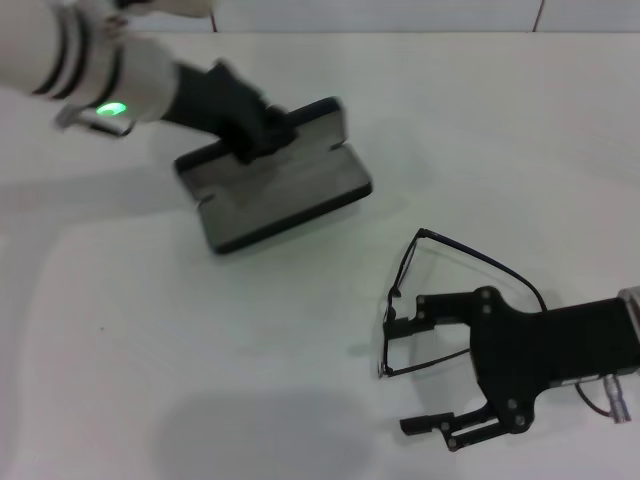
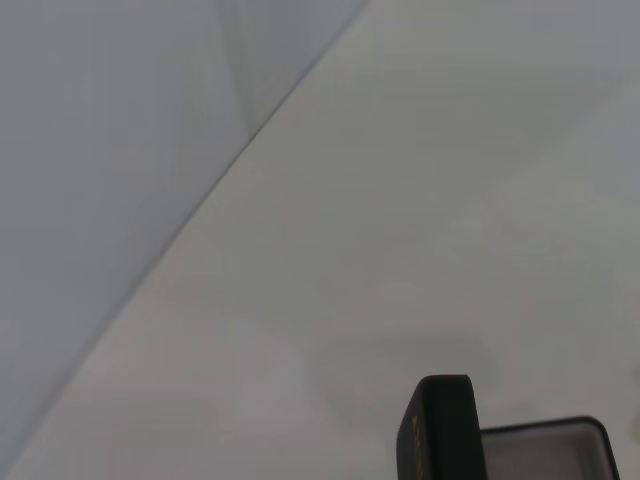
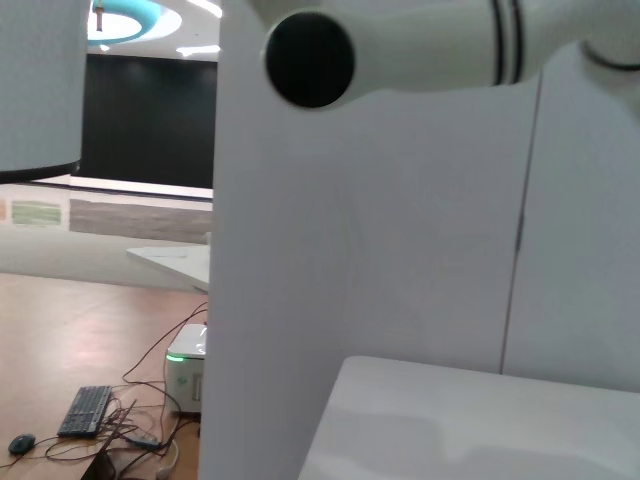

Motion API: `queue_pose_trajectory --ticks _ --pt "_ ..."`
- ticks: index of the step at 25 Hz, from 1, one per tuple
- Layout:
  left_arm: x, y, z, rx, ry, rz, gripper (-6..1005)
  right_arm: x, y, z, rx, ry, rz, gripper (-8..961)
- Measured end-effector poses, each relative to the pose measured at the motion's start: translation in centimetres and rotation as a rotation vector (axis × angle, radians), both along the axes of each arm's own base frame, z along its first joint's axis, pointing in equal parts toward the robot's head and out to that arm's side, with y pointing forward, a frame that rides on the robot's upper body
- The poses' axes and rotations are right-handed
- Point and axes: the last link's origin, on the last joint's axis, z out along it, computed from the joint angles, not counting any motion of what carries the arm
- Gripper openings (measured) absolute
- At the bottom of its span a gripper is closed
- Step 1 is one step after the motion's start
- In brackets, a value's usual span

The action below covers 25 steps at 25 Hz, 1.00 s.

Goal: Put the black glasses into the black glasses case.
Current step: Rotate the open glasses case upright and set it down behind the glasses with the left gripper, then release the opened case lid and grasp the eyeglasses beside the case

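Lying on the white worktop [image 1: 300, 380] near the robot's right side, the black glasses [image 1: 440, 300] are not yet in the case; their thin frame and long temple arms sit flat, well apart from the black glasses case [image 1: 275, 190]. The right end effector [image 1: 425, 365] is at the glasses with its fingers spread wide: one finger [image 1: 440, 303] shows over the frame, though whether it touches it cannot be told, while the other [image 1: 450, 425] is off to the near side, clear of the spectacles. It has hold of nothing; the fingers are not closed on the frame, so I judge this to be the approach to a grasp, not a grasp itself.

The case stands open farther off toward the left, its grey-lined tray held up off the worktop and its lid raised behind. The left end effector [image 1: 255, 130] sits at that raised lid, its fingers clamped on the lid. The left wrist view shows only the lid's edge and a corner of the tray.

So the case is opened and ready. Left to do: closing on the glasses, lifting them, carrying them across and setting them into the tray.
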Motion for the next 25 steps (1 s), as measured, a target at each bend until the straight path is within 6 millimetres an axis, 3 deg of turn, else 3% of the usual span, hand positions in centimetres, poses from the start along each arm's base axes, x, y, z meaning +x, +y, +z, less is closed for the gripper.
queue_pose_trajectory --ticks 6,11,20,25 --pt "2.4 2.9 -4.0 -0.053 0.133 -0.204 206 0.0 -0.4 -0.5 -0.001 0.01 -0.001 707" --pt "3.1 3.3 -5.9 -0.094 0.146 -0.278 206 0.5 -0.6 -0.4 0.022 0.022 -0.017 704" --pt "3.4 3.1 -6.0 -0.102 0.116 -0.258 207 0.8 -0.4 -0.3 0.034 0.016 -0.034 697" --pt "3.7 2.7 -6.3 -0.121 0.128 -0.256 279 0.7 0.0 0.0 0.053 0.024 -0.042 693"
